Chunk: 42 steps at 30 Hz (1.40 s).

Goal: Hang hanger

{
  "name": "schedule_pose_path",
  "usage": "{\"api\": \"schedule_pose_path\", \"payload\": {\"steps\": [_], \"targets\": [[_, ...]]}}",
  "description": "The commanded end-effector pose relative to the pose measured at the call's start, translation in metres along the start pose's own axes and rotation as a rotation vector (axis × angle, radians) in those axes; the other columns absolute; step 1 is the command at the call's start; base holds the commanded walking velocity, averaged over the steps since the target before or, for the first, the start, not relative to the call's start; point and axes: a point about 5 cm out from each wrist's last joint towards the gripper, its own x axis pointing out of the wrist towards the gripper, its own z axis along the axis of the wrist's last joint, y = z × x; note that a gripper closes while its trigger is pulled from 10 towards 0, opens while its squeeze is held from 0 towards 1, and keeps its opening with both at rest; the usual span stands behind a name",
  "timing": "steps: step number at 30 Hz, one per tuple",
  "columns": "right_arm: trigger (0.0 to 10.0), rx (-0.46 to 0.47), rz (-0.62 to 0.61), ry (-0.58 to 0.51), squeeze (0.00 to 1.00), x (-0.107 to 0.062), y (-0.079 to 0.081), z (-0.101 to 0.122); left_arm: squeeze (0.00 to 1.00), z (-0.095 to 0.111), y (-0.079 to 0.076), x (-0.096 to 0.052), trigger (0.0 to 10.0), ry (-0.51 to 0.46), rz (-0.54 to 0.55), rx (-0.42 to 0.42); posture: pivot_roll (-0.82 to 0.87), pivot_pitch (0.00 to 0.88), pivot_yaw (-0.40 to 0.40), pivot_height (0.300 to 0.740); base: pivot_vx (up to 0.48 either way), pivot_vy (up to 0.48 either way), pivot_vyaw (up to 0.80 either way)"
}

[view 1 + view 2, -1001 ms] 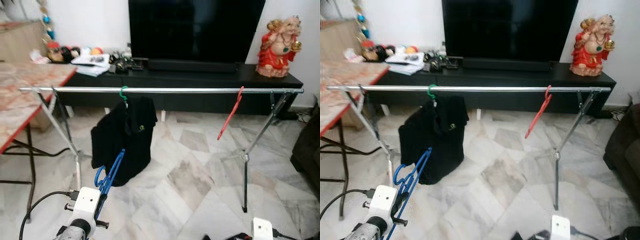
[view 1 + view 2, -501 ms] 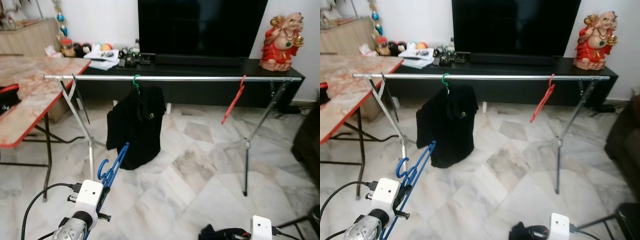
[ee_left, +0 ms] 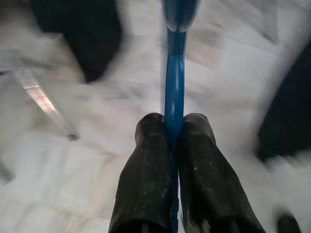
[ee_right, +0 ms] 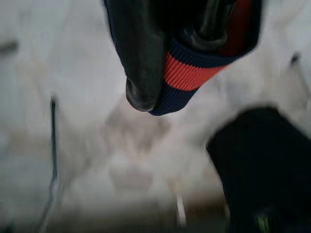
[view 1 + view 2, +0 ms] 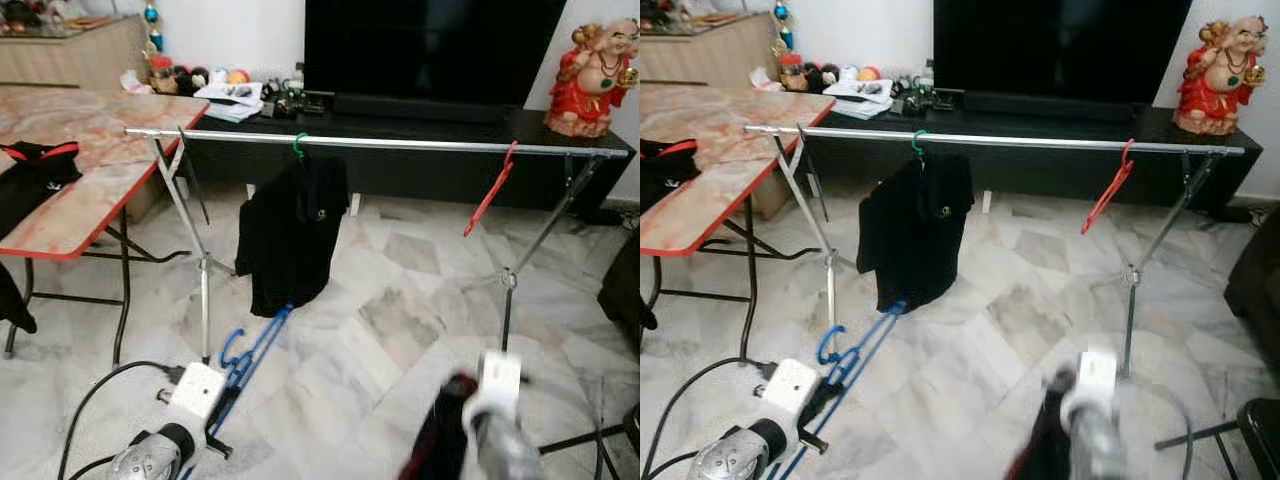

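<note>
Well above the marble floor (image 5: 400, 330), the left gripper (image 3: 171, 127) is clenched on the shaft of a blue hanger (image 5: 250, 350), which slants up from the fingers toward the hem of the hanging black shirt, its hook well below the silver rail (image 5: 400, 144). The rail runs level across the room in front of the dark TV cabinet (image 5: 450, 150). A black shirt (image 5: 292, 235) hangs on a green hanger (image 5: 299, 147) left of its middle, and an empty red hanger (image 5: 491, 190) dangles tilted near its right end. Between those two the rail is bare. The red-edged table (image 5: 80, 190) stands close to the rail's left end, dark clothing lying near its edge. The right gripper (image 4: 165, 73) is blurred in the head views; its wrist view shows the fingers pinching a navy garment (image 4: 189, 73) with a red stripe.
</note>
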Motion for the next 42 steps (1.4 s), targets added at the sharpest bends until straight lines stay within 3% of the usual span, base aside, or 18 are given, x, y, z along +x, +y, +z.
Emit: {"api": "schedule_pose_path", "payload": {"steps": [1,3,5,6,8,9,10,15,17,19,24,33,42], "targets": [[10.0,-0.069,0.028,-0.031,0.0,0.003,0.001,0.011,0.0,0.007,-0.011,-0.001,10.0,0.016,-0.125,0.046,0.25,0.0,-0.046,0.74,0.0,0.0,0.0],[10.0,-0.179,0.096,-0.111,0.0,0.01,0.015,0.04,0.0,0.013,-0.017,-0.005,10.0,0.041,-0.237,0.078,0.26,0.0,-0.047,0.74,0.0,0.0,0.0],[10.0,-0.207,0.111,-0.121,0.0,0.012,0.019,0.045,0.0,0.014,-0.018,-0.005,10.0,0.045,-0.263,0.082,0.26,0.0,-0.047,0.74,0.0,0.0,0.0],[10.0,-0.308,0.145,-0.113,0.0,0.016,0.031,0.057,0.0,0.017,-0.022,-0.007,10.0,0.078,-0.347,0.109,0.25,0.0,-0.049,0.74,0.0,0.0,0.0],[10.0,-0.354,0.159,-0.111,0.0,0.018,0.037,0.062,0.0,0.018,-0.024,-0.008,10.0,0.094,-0.384,0.125,0.25,0.0,-0.049,0.74,0.0,0.0,0.0],[10.0,-0.417,0.188,-0.106,0.0,0.02,0.05,0.071,0.0,0.021,-0.028,-0.01,10.0,0.127,-0.47,0.163,0.25,0.0,-0.054,0.74,0.0,0.0,0.0],[10.0,-0.435,0.205,-0.11,0.0,0.021,0.061,0.076,0.0,0.024,-0.031,-0.01,10.0,0.14,-0.526,0.18,0.25,0.0,-0.056,0.74,0.0,0.0,0.0],[10.0,-0.439,0.237,-0.103,0.0,0.021,0.079,0.077,0.0,0.033,-0.036,-0.007,10.0,0.134,-0.584,0.205,0.25,0.0,-0.062,0.74,0.0,0.0,0.0],[10.0,-0.442,0.246,-0.1,0.0,0.021,0.083,0.077,0.0,0.036,-0.037,-0.004,10.0,0.124,-0.579,0.212,0.25,0.0,-0.069,0.74,0.0,0.0,0.0],[10.0,-0.425,0.278,-0.082,0.0,0.02,0.095,0.073,0.0,0.043,-0.037,0.009,10.0,0.09,-0.49,0.236,0.25,0.0,-0.075,0.74,0.0,0.0,0.0],[10.0,-0.424,0.298,-0.065,0.0,0.019,0.099,0.07,0.0,0.048,-0.034,0.021,10.0,0.066,-0.374,0.224,0.25,0.0,-0.088,0.74,0.0,0.0,0.0],[10.0,-0.427,0.312,-0.071,0.0,0.019,0.099,0.074,0.0,0.05,-0.033,0.027,10.0,0.059,-0.314,0.213,0.24,0.0,-0.09,0.74,0.0,0.0,0.0],[10.0,-0.413,0.358,-0.06,0.0,0.017,0.109,0.072,0.0,0.06,-0.026,0.032,10.0,-0.016,-0.213,0.175,0.23,0.0,-0.09,0.74,0.0,0.0,0.0]]}}
